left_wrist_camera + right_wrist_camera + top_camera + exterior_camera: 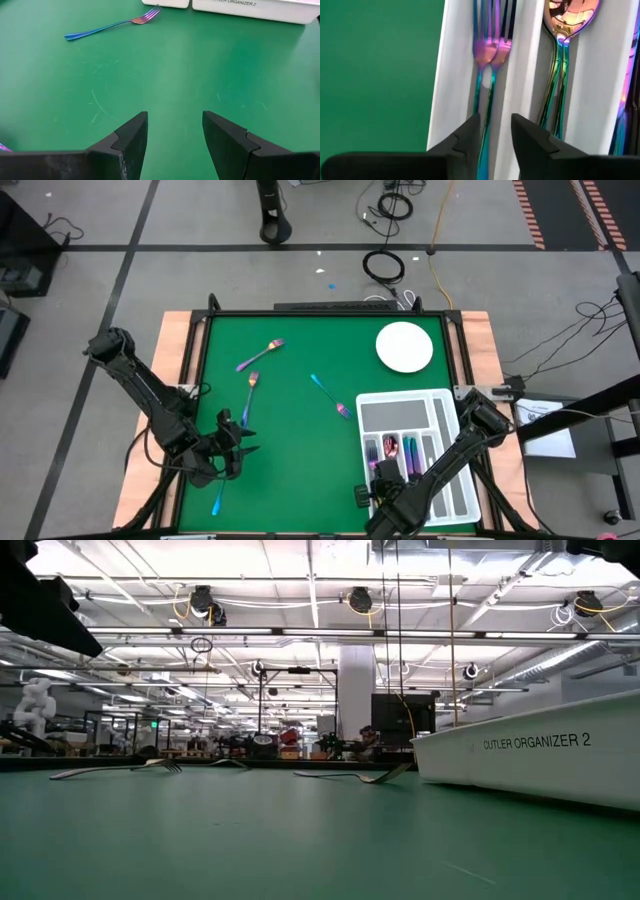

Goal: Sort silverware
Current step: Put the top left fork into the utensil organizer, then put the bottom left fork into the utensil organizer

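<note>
Sorting iridescent silverware, the two arms are standing partway through the job: the white organizer tray [447,402] at the counter's right is already holding several pieces, with two forks [490,50] lying side by side in one slot and what look like two spoons [566,20] in the next. Loose pieces are still waiting on the green counter [300,470]: two forks toward the far left, a fork [329,395] just left of the tray, and a blue-handled piece [217,502] near the front edge beside the left arm. The left tool [175,132] is hovering low over bare green with its jaws apart and empty. The right tool [495,135] is hanging over the fork slot, jaws narrowly parted and gripping nothing. Each piece is showing a slim handle in shades of blue, green or purple. A round white plate [404,347] is sitting unused beyond the tray
</note>
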Motion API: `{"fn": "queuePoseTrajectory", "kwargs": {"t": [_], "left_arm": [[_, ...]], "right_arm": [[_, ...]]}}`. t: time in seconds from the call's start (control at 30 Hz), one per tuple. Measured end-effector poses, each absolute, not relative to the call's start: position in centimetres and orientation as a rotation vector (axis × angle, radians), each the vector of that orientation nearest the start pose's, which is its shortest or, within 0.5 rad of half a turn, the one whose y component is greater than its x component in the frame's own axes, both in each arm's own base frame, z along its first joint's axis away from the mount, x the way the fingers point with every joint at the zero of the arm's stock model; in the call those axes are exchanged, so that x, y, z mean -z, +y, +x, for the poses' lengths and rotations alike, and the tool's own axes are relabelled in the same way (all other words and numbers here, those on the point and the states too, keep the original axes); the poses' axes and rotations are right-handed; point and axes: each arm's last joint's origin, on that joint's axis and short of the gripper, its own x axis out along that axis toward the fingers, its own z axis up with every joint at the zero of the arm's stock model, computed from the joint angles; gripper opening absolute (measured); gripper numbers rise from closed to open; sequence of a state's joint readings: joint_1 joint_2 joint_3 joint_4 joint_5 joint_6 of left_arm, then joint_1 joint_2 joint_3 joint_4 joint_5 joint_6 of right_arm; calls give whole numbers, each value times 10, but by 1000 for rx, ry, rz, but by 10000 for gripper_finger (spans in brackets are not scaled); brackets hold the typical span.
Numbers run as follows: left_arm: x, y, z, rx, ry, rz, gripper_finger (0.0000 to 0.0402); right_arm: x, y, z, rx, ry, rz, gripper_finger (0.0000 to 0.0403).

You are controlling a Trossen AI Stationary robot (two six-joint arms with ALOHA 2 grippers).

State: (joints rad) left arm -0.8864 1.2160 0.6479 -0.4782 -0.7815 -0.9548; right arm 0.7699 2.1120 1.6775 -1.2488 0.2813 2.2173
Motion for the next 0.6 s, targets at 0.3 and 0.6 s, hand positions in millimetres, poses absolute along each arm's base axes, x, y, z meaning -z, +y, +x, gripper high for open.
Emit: {"fn": "queuePoseTrajectory", "kwargs": {"t": [0.3,0.6], "left_arm": [[-193,-151,149,-232,652,-139,192],[-193,-151,149,-233,652,-139,192]], "right_arm": [[-191,262,290,1150,1057,940,116],[-212,249,287,1137,1069,912,116]]}}
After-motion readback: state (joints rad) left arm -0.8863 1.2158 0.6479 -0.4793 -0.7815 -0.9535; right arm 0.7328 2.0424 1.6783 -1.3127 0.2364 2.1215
